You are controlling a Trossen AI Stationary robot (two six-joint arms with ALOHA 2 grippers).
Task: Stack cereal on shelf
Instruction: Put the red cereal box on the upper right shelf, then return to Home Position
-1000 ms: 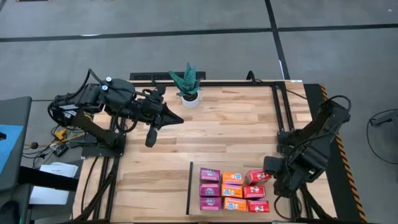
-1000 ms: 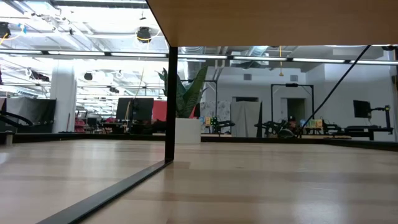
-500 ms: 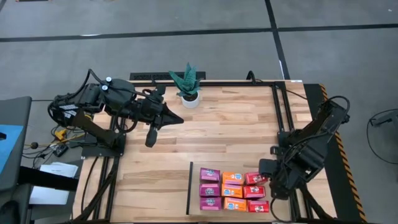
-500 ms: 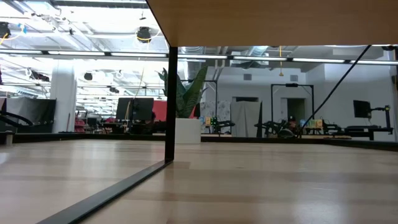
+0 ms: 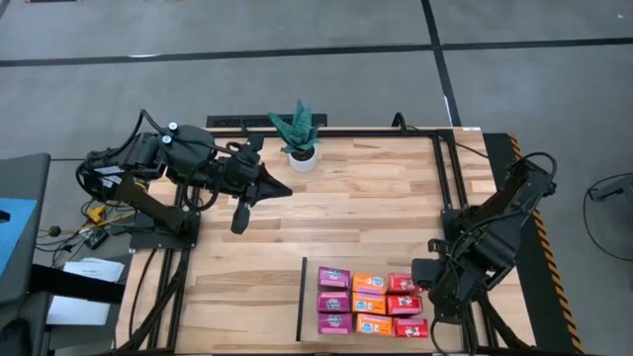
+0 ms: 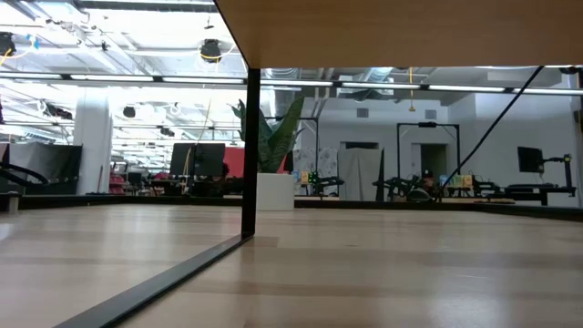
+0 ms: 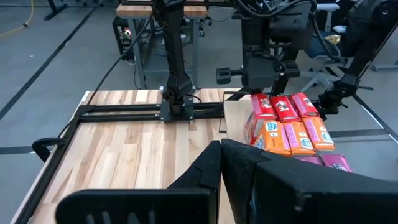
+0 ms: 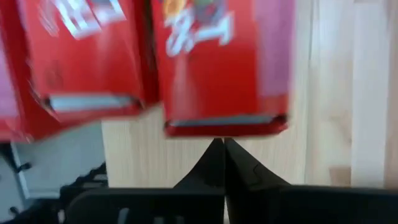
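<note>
High view: the left gripper [image 5: 239, 220] hangs pressed together over the table's [image 5: 376, 188] far left, well apart from the cereal [image 5: 371, 302]. The right gripper [image 5: 425, 272] sits low beside the red boxes [image 5: 404, 301], seemingly just off them. Nine boxes stand in three rows on the shelf [image 5: 315, 336].

Right wrist view: fingers [image 8: 219, 155] pressed together, just short of a red box [image 8: 217, 62].

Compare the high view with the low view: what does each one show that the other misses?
Only the high view shows the cereal boxes in a three-by-three block on the shelf, the left gripper over the table's left part, and the right gripper, shut, beside the red boxes. Only the low view shows the room beyond the table. Both show the wooden tabletop and the potted plant.
</note>
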